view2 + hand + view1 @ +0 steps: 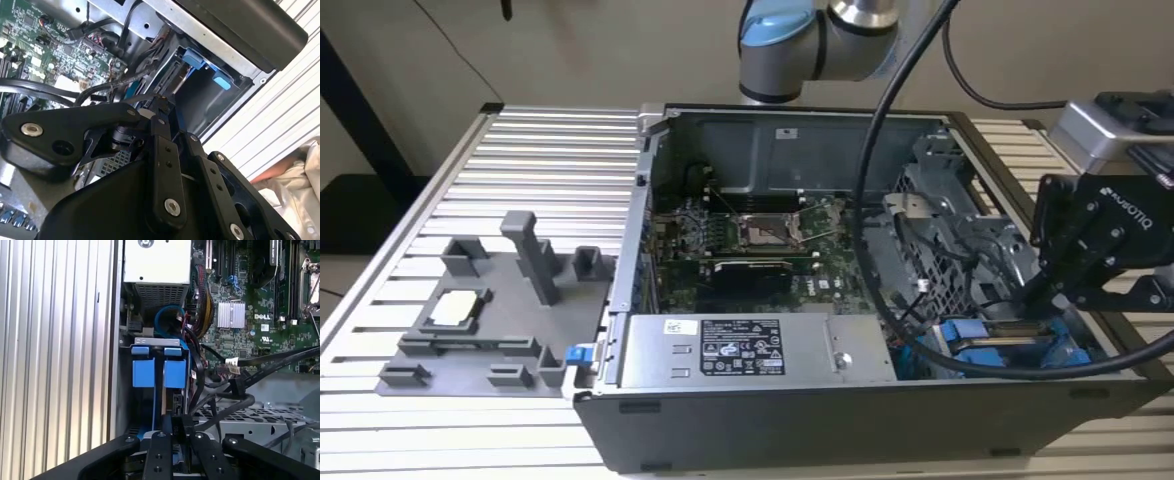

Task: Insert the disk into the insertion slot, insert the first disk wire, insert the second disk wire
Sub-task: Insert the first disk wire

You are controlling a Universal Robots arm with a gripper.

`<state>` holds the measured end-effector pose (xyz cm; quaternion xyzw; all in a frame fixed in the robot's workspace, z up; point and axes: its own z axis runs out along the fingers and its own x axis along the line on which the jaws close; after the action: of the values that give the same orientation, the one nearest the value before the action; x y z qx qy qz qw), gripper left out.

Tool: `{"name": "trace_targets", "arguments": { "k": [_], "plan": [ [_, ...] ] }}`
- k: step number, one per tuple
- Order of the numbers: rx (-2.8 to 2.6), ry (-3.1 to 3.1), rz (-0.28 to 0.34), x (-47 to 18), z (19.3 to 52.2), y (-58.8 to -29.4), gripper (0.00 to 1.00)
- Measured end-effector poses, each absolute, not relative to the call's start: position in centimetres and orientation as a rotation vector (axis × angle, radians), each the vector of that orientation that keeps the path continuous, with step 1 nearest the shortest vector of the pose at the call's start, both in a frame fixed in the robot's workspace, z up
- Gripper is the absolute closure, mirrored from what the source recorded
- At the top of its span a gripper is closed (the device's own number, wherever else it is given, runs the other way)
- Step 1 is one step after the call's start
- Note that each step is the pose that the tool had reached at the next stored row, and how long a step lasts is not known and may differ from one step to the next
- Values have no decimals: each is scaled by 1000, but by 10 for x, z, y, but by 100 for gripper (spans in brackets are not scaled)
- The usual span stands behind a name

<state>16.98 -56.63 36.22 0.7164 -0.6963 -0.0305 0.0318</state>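
Open computer case (854, 420) on a slatted bench (520, 140). At the case's near corner, on the exterior view's right, the disk (150, 367) appears seated in the insertion slot (200, 105), blue tabs outward, so I judge its connector end is reachable. My gripper (1034, 300) hangs just over it among black cables (199, 375), fingers drawn together. I cannot tell whether they pinch a wire.

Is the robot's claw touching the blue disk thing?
Cannot tell. In the first wrist view the gripper overlaps the blue disk frame, but neither contact nor a gap shows plainly between them.
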Motion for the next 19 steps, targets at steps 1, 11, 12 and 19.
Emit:
{"name": "trace_targets", "arguments": {
  "k": [1,11,12,19],
  "plan": [
    [2203,-2141,-100,171,361,-566,81],
    [2198,-2135,-137,180,356,-567,81],
    [2198,-2135,-137,180,356,-567,81],
    [2200,-2136,-140,181,356,-567,81]
  ]
}}
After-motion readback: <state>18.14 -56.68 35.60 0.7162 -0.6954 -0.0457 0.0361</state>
